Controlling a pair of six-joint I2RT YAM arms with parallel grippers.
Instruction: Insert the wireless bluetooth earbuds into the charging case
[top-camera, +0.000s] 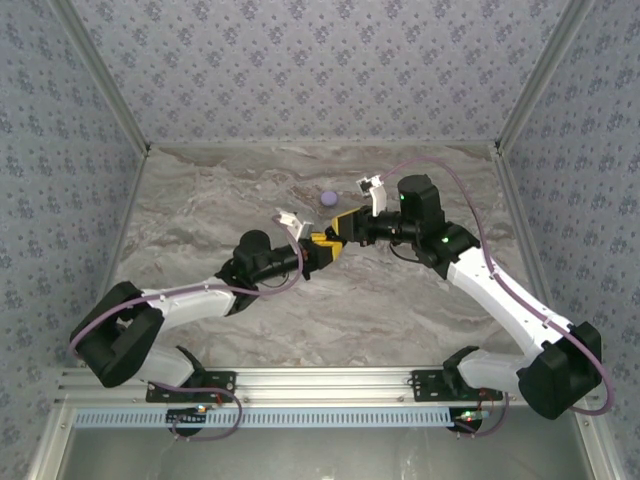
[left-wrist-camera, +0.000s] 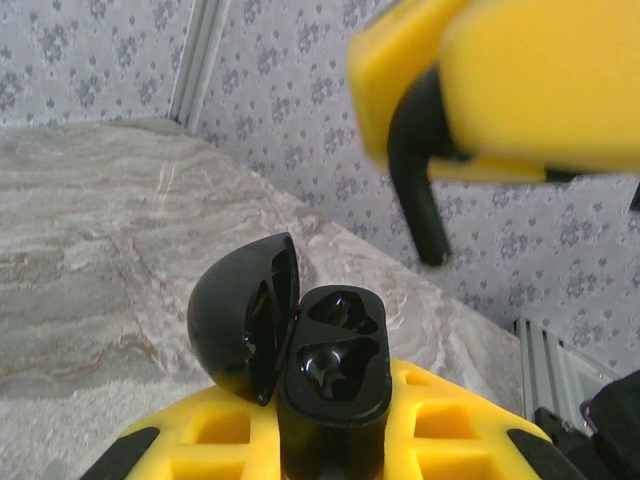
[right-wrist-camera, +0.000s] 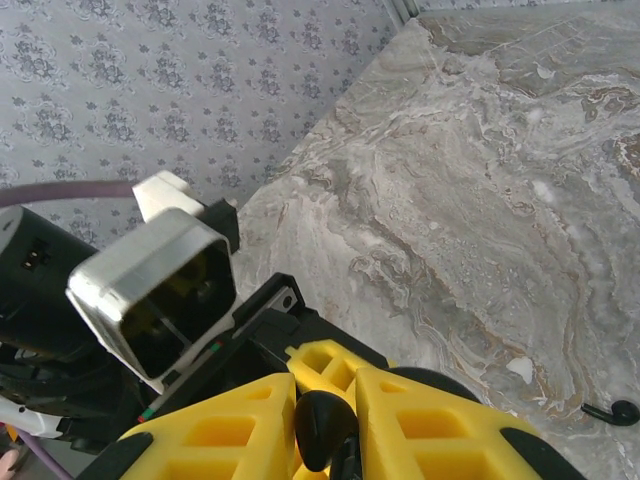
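The left gripper (left-wrist-camera: 330, 442) clamps the open charging case (left-wrist-camera: 335, 365); the right gripper (right-wrist-camera: 325, 432) pinches an earbud (left-wrist-camera: 421, 200), head hidden, at one o'clock.

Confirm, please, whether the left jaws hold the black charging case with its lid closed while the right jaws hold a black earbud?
The lid is open, not closed, as the left wrist view shows; otherwise right: the left jaws hold the charging case and the right jaws a black earbud.

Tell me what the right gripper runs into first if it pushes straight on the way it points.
Probably the open charging case clamped in the left gripper: the black earbud in the right gripper points toward its sockets. Depth is hard to judge.
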